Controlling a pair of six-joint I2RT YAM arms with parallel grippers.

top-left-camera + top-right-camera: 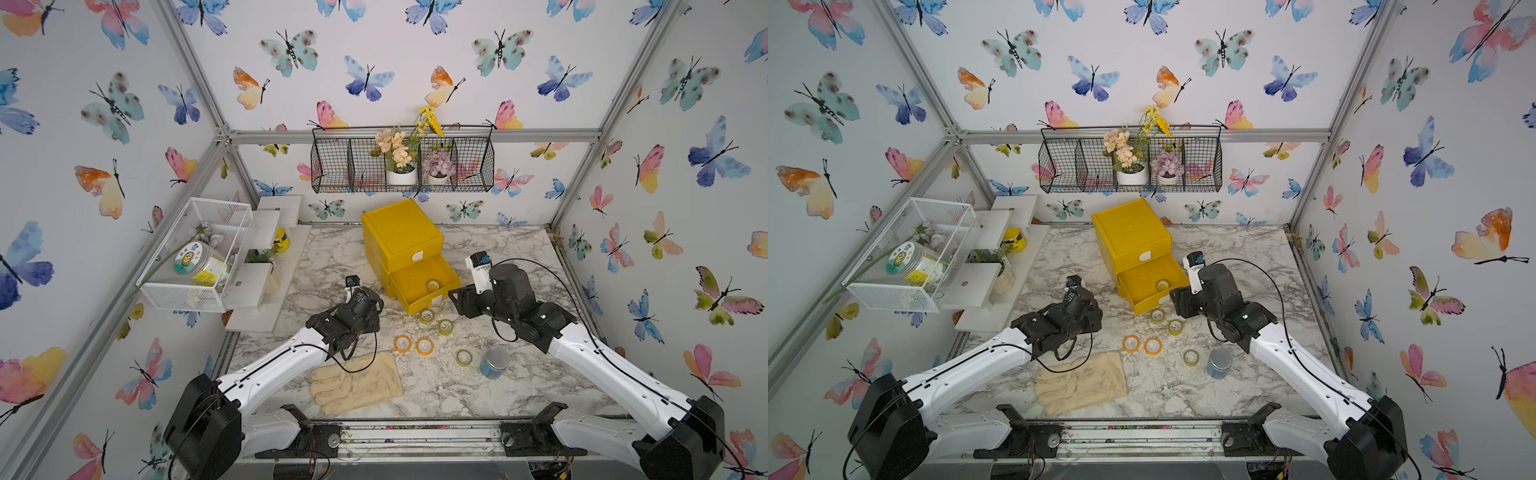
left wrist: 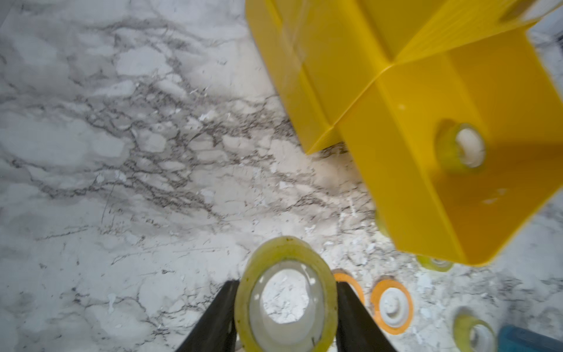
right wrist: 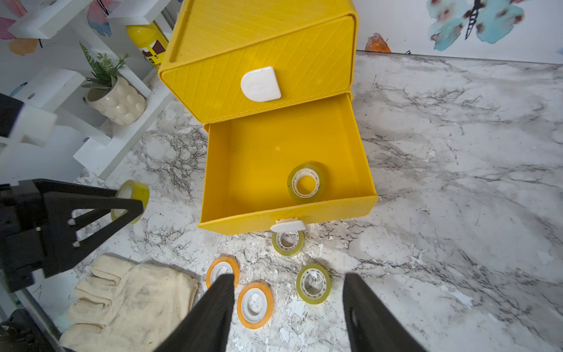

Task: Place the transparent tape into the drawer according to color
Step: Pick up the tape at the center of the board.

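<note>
A yellow-green tape ring (image 2: 286, 250) is clamped between the left jaws above bare worktop (image 2: 122, 183), clear of the side wall of the open lower drawer (image 3: 335, 211). The right jaws are held apart, empty, above loose rings (image 3: 313, 283) lying before the front edge; another yellow-green ring (image 3: 305, 183) lies inside.

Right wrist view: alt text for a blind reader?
Yellow drawer open on the marble table, one yellow-green tape ring inside. Two orange rings and two yellow-green rings lie before it; the left hand grips another ring.
</note>
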